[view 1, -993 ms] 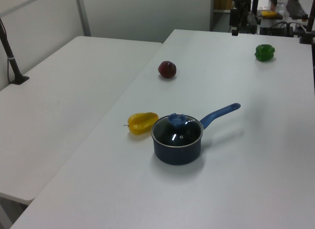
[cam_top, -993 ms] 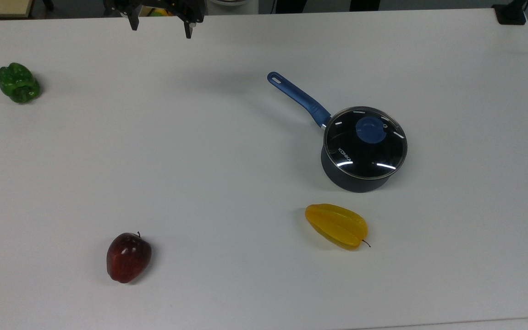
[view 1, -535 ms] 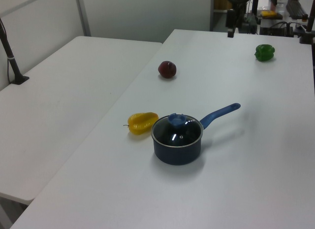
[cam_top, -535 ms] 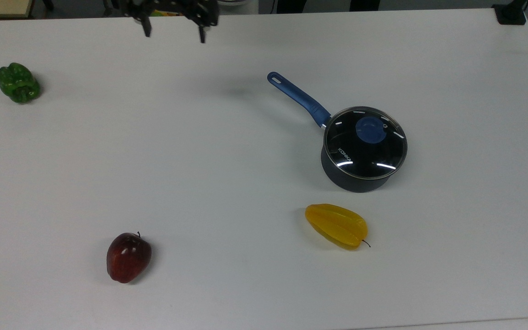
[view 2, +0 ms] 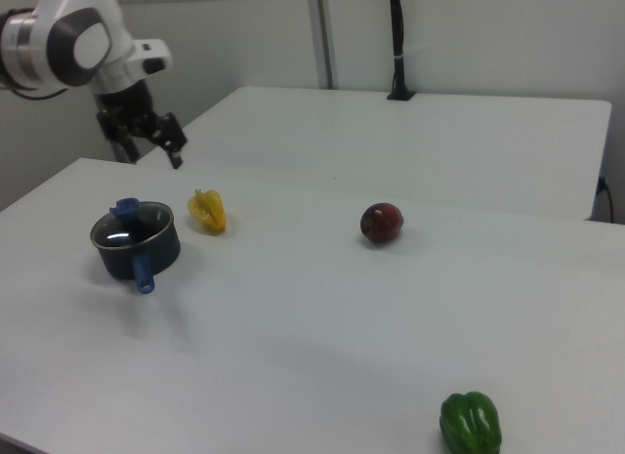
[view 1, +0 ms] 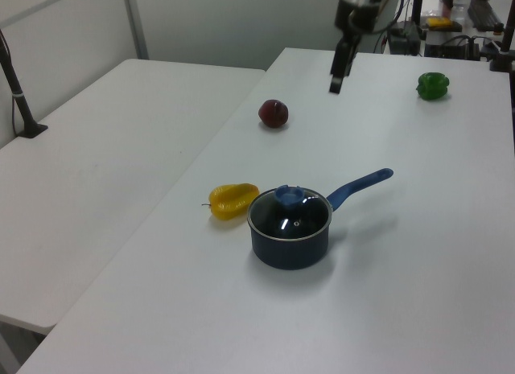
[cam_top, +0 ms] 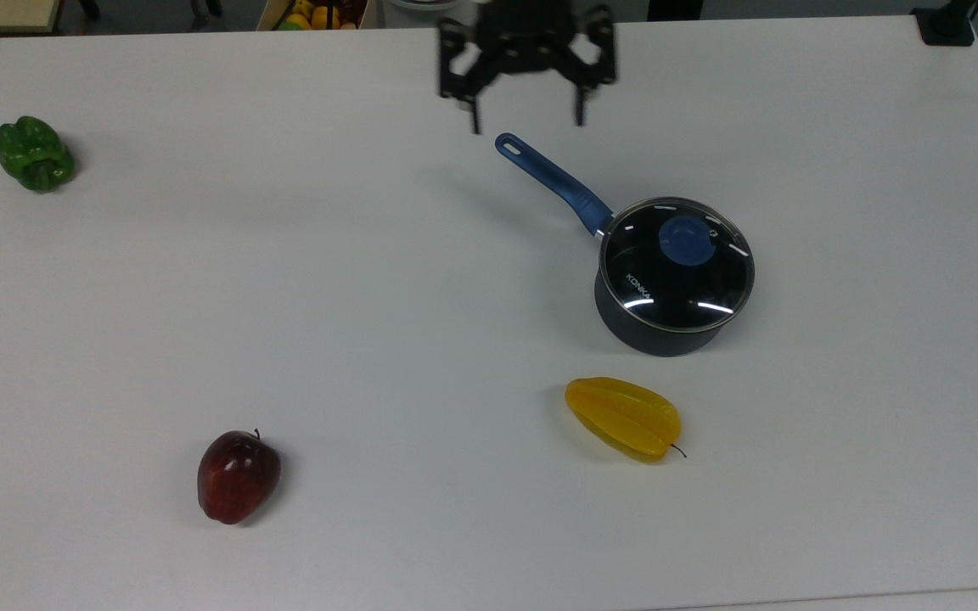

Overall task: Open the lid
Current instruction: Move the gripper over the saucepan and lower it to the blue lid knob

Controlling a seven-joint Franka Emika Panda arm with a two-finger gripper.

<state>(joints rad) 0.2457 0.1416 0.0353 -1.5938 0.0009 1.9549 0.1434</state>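
White table (cam_top: 370,297) carries every item, listed here from the top view's left to the top view's right. Green pepper (cam_top: 34,154) lies near the left edge, toward the far-left corner. Red apple (cam_top: 238,475) lies toward the near edge, left of centre, well apart from the pepper. Gripper (cam_top: 526,126) hangs in the air above the far part of the table, right of centre, with its two fingers (cam_top: 474,114) spread wide and holding nothing; its tips point down, near the free end of the pan handle but not touching it. In the left view the gripper (view 1: 335,83) stands above the table between the apple (view 1: 273,113) and the pepper (view 1: 432,85). In the right view the gripper (view 2: 151,156) hangs above the pan (view 2: 136,244), clear of it. Yellow starfruit (cam_top: 623,417) lies near the pan, on the side toward the near edge, not touching it. Dark pan (cam_top: 663,335) sits right of centre, with its blue handle (cam_top: 553,181) running toward the far-left corner. Glass lid (cam_top: 676,265) rests closed and level on the pan rim, with its blue knob (cam_top: 686,240) on top, a white "KONKA" mark near the rim on the handle side, and light streaks on the glass.
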